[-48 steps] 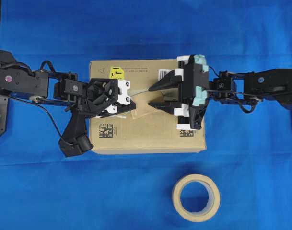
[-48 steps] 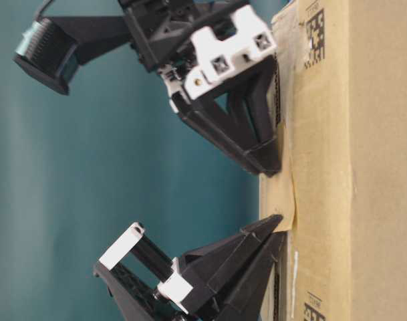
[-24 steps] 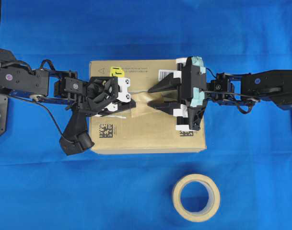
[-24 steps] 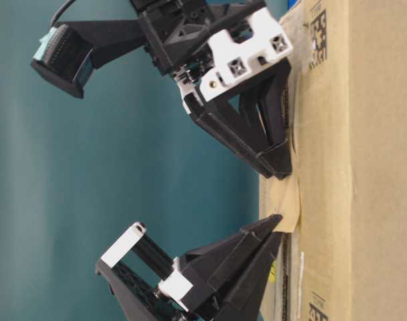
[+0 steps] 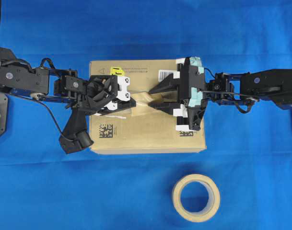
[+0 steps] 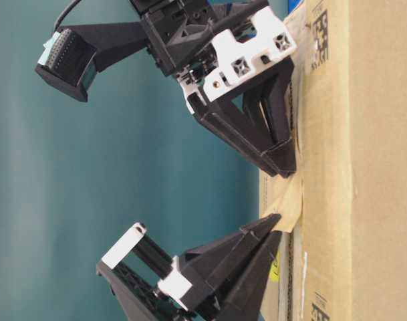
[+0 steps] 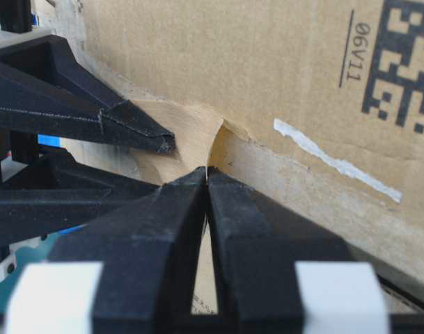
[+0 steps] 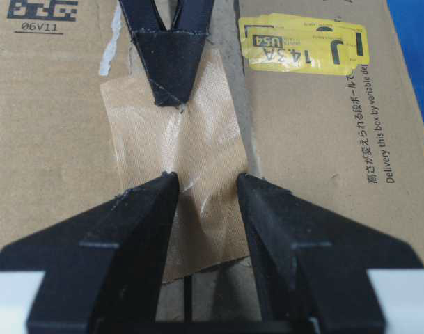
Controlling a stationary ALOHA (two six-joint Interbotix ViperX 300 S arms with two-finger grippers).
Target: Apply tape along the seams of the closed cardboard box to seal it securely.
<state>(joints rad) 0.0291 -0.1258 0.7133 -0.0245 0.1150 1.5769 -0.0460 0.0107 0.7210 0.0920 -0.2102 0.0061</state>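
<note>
Both tools press tape [image 8: 191, 167] onto cardboard box [image 5: 150, 129] seam

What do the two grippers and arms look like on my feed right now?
Both arms are black with loose black cables. The left gripper and right gripper have black wedge-shaped fingers on white blocks. Pale teal tape wraps the right one's camera mount.

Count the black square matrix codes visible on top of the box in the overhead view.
2. One matrix code sits near the cardboard box front-left corner; the other sits front-right, partly under the right tool. More may be hidden beneath the arms.
</note>
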